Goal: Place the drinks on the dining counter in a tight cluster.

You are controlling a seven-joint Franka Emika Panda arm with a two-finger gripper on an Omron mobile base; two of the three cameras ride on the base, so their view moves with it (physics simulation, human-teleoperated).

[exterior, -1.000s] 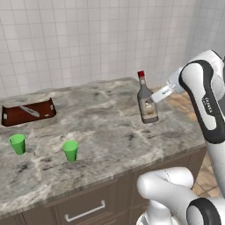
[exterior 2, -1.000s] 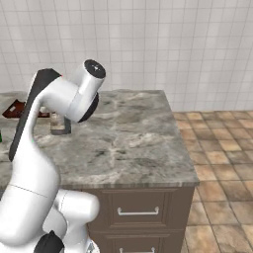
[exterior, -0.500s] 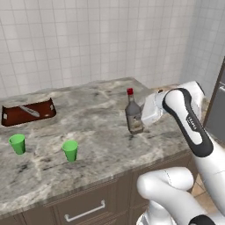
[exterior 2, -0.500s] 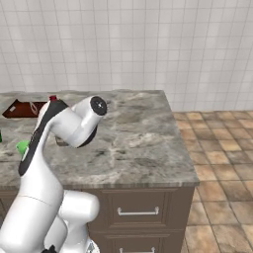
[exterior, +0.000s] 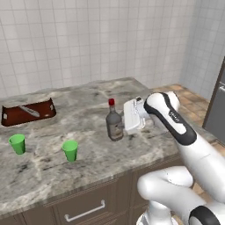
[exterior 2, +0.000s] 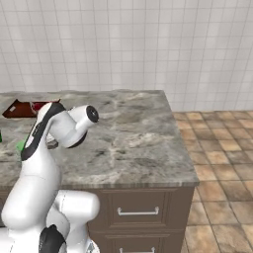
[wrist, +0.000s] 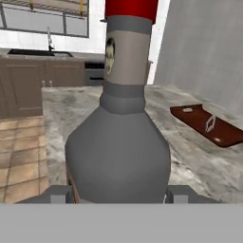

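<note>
A small grey-brown glass bottle (exterior: pixel 114 124) with a red cap stands upright near the middle of the dining counter (exterior: pixel 92 165), its base at or just above the stone. My gripper (exterior: pixel 121 125) reaches it from the right and is shut on its body. In the hand view the bottle (wrist: pixel 118 137) looms close, with my gripper (wrist: pixel 118 195) around its lower part and one fingertip (wrist: pixel 59 193) showing on each side. In the right base view my own arm hides the bottle over the counter (exterior 2: pixel 138 133).
Two green cups (exterior: pixel 17 143) (exterior: pixel 70 150) stand on the counter's left front. A dark brown board (exterior: pixel 28 112) with a knife lies at the back left, also seen as the board (wrist: pixel 209 126) in the hand view. Tiled floor lies right of the counter.
The arm has carried the bottle leftward and down, from the counter's right edge toward its middle. The cups and the board have stayed put.
</note>
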